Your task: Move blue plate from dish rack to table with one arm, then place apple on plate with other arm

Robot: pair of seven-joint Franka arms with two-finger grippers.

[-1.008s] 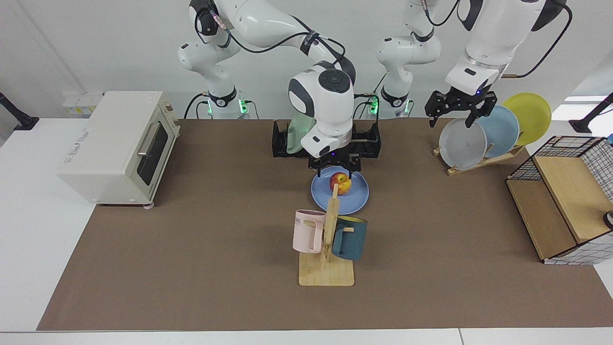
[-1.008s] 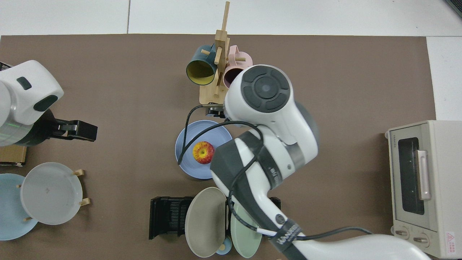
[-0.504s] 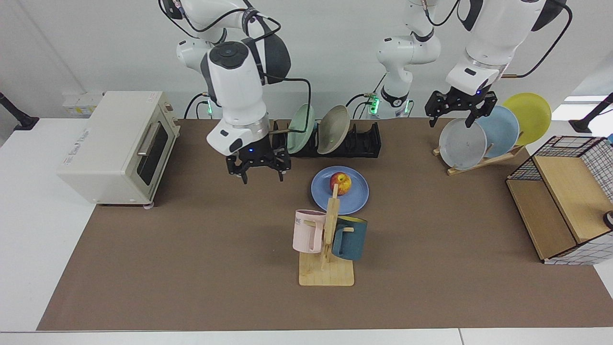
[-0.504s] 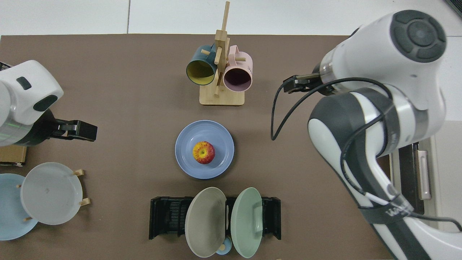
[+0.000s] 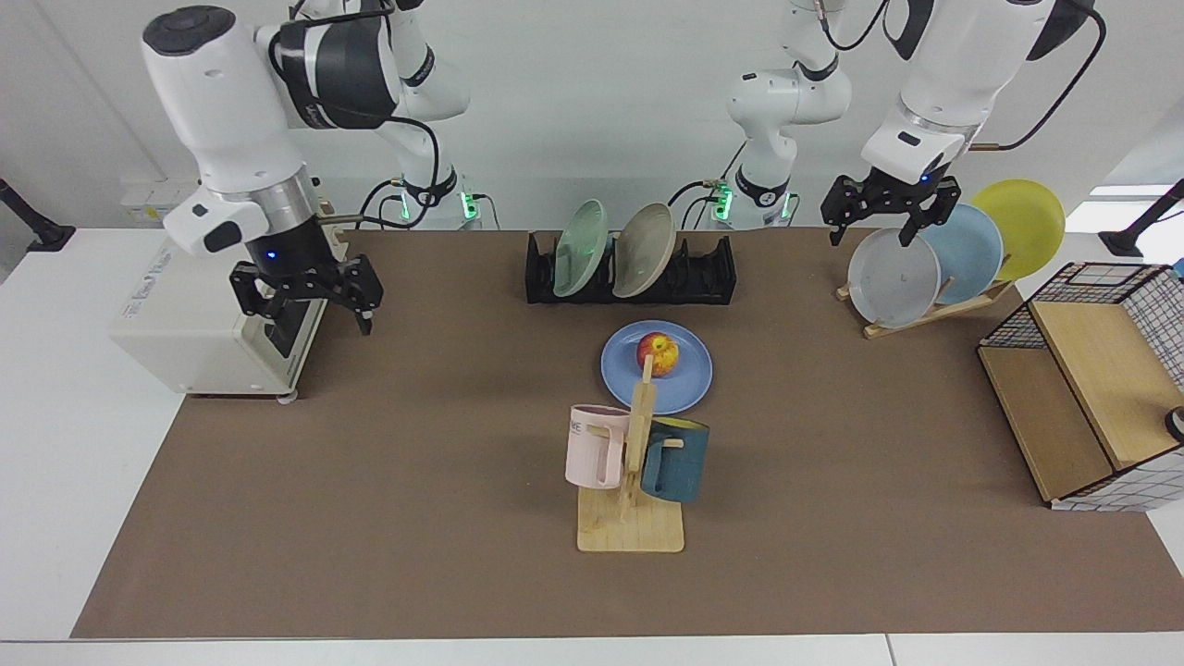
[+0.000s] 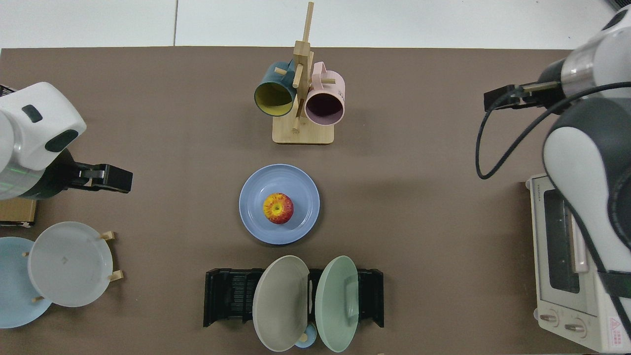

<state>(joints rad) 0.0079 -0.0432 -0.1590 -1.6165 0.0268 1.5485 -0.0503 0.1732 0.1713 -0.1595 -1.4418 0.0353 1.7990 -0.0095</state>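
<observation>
Little could be read. The pink mug (image 5: pixel 592 448), at 6 o'clock from the table's middle in the facing view, bore dark capitals on its side, of which only "ME" showed. The oven (image 5: pixel 222 277), at 9 o'clock, carried a line of grey print on its top panel, too small to make out. In the top view a red warning-triangle sticker (image 6: pixel 614 323) sat at the oven's 5 o'clock corner, its wording illegible.
</observation>
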